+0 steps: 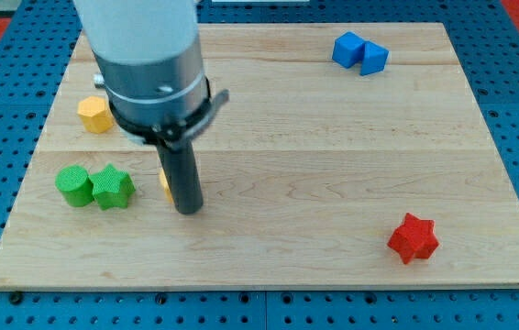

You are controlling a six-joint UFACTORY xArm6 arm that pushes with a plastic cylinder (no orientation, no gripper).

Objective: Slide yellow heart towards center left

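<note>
The yellow heart (164,182) is almost wholly hidden behind my rod; only a small yellow sliver shows at the rod's left edge, at the board's centre left. My tip (189,209) rests on the board just right of and below that sliver, touching or nearly touching it. A green star (113,187) and a green round block (75,185) lie to the left of the heart. A yellow hexagon block (95,115) sits further up at the view's left.
A blue block pair (359,52) lies at the view's top right. A red star (413,238) lies at the bottom right. The wooden board (333,147) rests on a blue pegboard surface.
</note>
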